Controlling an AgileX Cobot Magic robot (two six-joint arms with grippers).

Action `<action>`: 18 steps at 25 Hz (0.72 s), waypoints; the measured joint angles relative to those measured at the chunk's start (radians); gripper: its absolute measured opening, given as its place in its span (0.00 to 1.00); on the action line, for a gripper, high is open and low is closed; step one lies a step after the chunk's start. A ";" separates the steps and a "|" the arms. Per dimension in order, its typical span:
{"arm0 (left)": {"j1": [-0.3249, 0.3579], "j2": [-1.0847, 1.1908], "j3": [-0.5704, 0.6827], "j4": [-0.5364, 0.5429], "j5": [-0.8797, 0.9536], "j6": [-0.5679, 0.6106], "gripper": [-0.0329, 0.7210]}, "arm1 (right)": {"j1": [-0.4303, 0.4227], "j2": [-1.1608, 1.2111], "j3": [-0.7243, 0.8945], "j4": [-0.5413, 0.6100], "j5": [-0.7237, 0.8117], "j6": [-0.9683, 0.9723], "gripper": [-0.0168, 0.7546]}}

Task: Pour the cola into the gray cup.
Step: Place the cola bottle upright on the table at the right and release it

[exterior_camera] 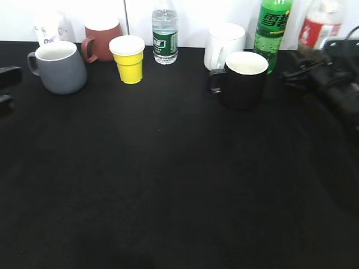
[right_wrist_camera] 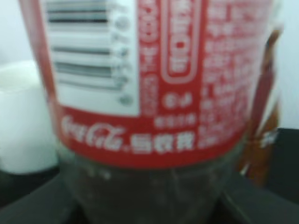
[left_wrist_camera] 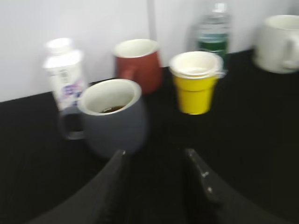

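The cola [exterior_camera: 318, 28], a clear bottle with a red label, is held upright just above the table at the far right back. It fills the right wrist view [right_wrist_camera: 154, 93]. My right gripper [exterior_camera: 314, 68] [right_wrist_camera: 149, 203] is closed around its lower body, a finger on each side. The gray cup [exterior_camera: 59, 70] stands at the far left back. In the left wrist view [left_wrist_camera: 114, 121] a little brown liquid shows at its bottom. My left gripper [exterior_camera: 7, 87] [left_wrist_camera: 154, 154] is open and empty, just in front of and to the left of the cup.
Along the back stand a white small bottle [exterior_camera: 49, 27], a maroon mug [exterior_camera: 102, 40], a yellow cup [exterior_camera: 129, 59], a water bottle [exterior_camera: 165, 35], a white mug [exterior_camera: 224, 45], a green soda bottle [exterior_camera: 272, 31] and a black mug [exterior_camera: 242, 78]. A black cloth [exterior_camera: 168, 185] covers the table.
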 joint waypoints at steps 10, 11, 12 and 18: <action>-0.011 -0.023 0.001 0.000 0.011 0.000 0.42 | -0.001 -0.058 0.128 -0.001 -0.037 -0.010 0.79; -0.011 -0.023 0.001 0.000 0.020 0.000 0.43 | -0.001 -0.092 0.175 0.000 -0.024 -0.010 0.79; -0.011 -0.025 -0.001 -0.002 0.053 -0.001 0.45 | -0.001 -0.153 0.225 -0.003 0.043 -0.010 0.79; -0.013 -0.026 -0.329 -0.190 0.928 -0.002 0.56 | 0.156 -0.650 0.162 -0.404 1.370 0.412 0.79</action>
